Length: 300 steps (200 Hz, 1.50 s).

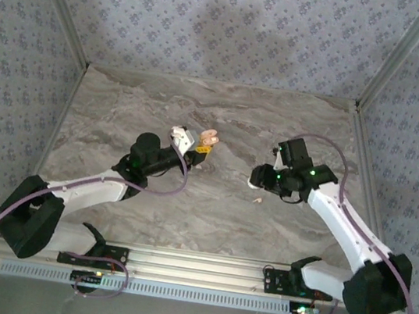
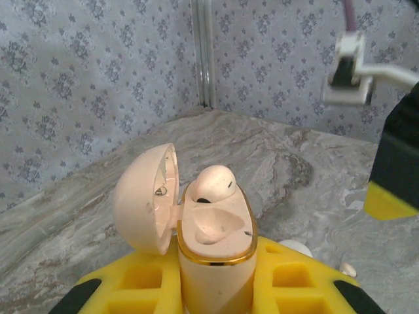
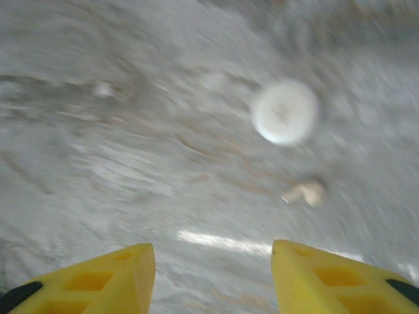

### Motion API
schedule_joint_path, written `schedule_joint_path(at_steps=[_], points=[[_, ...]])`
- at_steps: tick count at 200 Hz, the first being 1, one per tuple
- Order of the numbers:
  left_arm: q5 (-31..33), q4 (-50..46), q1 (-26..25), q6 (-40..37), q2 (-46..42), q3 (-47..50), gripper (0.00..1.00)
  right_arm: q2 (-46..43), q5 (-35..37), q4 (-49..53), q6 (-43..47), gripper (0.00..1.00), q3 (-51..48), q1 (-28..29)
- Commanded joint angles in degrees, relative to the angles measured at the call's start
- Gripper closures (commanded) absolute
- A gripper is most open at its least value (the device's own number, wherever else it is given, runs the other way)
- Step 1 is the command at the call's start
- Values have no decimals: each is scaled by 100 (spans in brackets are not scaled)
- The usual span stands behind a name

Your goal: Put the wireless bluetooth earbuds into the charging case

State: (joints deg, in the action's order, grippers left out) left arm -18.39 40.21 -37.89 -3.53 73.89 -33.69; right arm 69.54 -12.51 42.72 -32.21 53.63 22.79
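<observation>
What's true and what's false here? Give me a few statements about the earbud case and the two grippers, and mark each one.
1. The left gripper holds the charging case with its lid open. True.
2. Both slots of the case are filled. False: one earbud sits in the farther slot, and the nearer slot is empty.
3. The right gripper is clamped on an earbud. False: its fingers stand apart with nothing between them.
4. A loose earbud lies on the table ahead of the right gripper, near a round white puck. True.
</observation>
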Motion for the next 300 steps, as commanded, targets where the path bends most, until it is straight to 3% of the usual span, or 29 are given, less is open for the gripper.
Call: schedule_joint_path(at_steps=[1, 105, 166, 214, 264, 300], points=[[22, -142, 42, 36, -164, 53, 84, 367, -316, 704, -635, 48, -316, -212], [68, -175, 134, 17, -313, 214, 84, 2053, -354, -565, -452, 56, -384, -362], [95, -268, 166, -40, -384, 222, 84, 2415, -112, -806, -138, 61, -5, -364], [97, -275, 173, -25, -375, 227, 84, 2471, -4, -798, -9, 60, 95, -371], [97, -328, 169, -35, -401, 230, 84, 2753, 399, -164, 353, 58, 488, -195], [87, -347, 176, -34, -418, 222, 84, 3005, 522, 16, 487, 63, 690, -84]])
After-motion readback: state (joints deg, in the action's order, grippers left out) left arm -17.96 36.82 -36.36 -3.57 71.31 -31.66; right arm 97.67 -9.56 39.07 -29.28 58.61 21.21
